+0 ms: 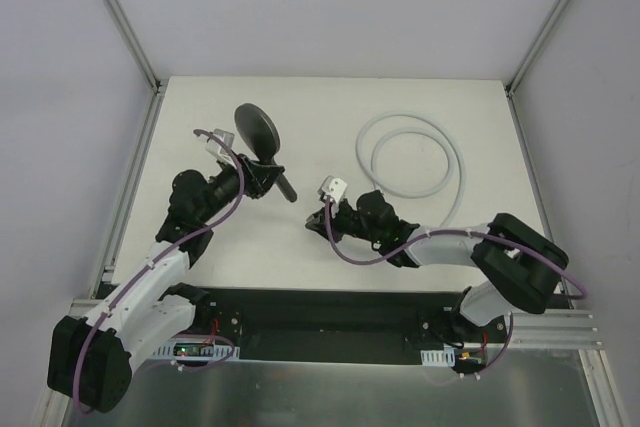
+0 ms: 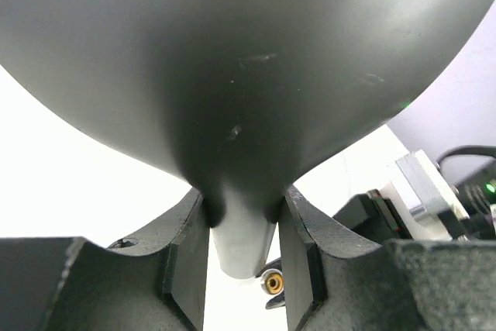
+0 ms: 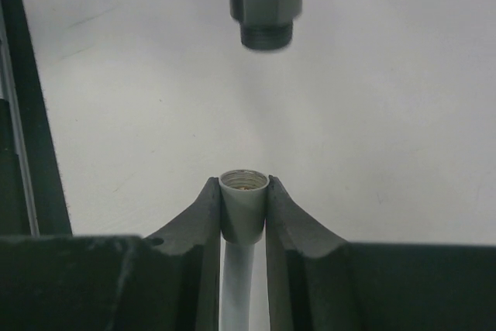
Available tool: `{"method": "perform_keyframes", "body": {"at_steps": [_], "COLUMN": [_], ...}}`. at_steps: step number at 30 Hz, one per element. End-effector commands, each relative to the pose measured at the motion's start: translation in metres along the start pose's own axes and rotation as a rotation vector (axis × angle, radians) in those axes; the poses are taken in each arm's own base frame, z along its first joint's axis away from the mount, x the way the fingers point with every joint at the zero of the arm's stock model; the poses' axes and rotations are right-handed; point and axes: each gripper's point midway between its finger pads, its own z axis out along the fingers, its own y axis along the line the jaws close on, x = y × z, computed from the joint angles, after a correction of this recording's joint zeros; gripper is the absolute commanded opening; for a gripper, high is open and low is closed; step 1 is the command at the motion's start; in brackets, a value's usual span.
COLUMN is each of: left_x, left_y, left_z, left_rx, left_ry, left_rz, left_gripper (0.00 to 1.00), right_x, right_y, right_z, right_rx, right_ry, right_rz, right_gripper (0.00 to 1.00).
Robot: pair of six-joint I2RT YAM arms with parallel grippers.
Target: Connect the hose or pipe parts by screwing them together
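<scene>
Dark grey, smooth matte shower head [image 1: 257, 130], round flat face, straight handle: clamped at the neck by the left gripper [image 2: 242, 222] so that the threaded handle end [image 3: 266, 36] is presented rightward. Pale grey-white flexible coiled hose [image 1: 405, 117]: cylindrical metal end fitting [image 3: 243, 184] is pinched by the right gripper [image 3: 243, 199], its open mouth still well short of the thread and out of line with it, not yet ready for screwing. The loop is laid on the white table [image 1: 250, 242].

The shower head [image 1: 256, 128] is dark grey with a dull sheen. Right of the shower head, the hose [image 3: 235, 292] is pale grey-white; the right gripper [image 3: 243, 191] is black, the table [image 1: 300, 97] off-white.
</scene>
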Motion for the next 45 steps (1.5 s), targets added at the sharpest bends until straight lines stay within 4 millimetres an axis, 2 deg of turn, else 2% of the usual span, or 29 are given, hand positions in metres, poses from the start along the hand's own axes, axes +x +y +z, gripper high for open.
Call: {"method": "perform_keyframes", "body": {"at_steps": [1,4,8,15,18,21,24,25,26,30,37,45], "left_x": [-0.02,-0.012,-0.007,-0.004,0.0,0.001,0.001,0.002,0.002,0.006,0.008,0.005], "left_y": [0.05,0.061,0.063,0.061,0.061,0.059,0.058,0.057,0.058,0.058,0.056,0.054], "left_z": [-0.012,-0.017,-0.02,-0.023,-0.022,-0.022,-0.021,-0.02,-0.021,-0.02,-0.018,-0.015], "left_rx": [-0.291,-0.354,-0.363,-0.361,-0.358,-0.35,-0.342,-0.337,-0.338,-0.334,-0.319,-0.309], "left_ry": [0.0,0.048,0.066,0.071,0.079,0.079,0.079,0.082,0.083,0.085,0.087,0.081], "left_rz": [0.077,0.054,0.05,0.022,0.001,-0.008,-0.011,-0.017,-0.019,-0.045,-0.061,-0.064], "left_gripper": [0.0,0.0,0.0,0.0,0.0,0.0,0.0,0.0,0.0,0.0,0.0,0.0], "right_x": [0.038,0.048,0.062,0.065,0.066,0.063,0.061,0.067,0.062,0.067,0.076,0.088], "right_y": [-0.013,-0.014,-0.016,-0.02,-0.023,-0.021,-0.024,-0.025,-0.025,-0.027,-0.04,-0.047], "right_z": [0.019,0.031,0.039,0.033,0.026,0.019,0.015,0.011,0.012,0.013,0.011,0.016], "right_rx": [0.069,0.084,0.09,0.113,0.117,0.104,0.106,0.107,0.103,0.108,0.175,0.215], "right_ry": [0.146,0.186,0.253,0.258,0.251,0.215,0.191,0.199,0.168,0.146,0.124,0.128], "right_rz": [0.095,0.119,0.131,0.115,0.1,0.089,0.067,0.063,0.05,0.045,0.044,0.065], "right_gripper": [0.08,0.13,0.2,0.57,0.68,0.72,0.71,0.69,0.67,0.57,0.59,0.43]}}
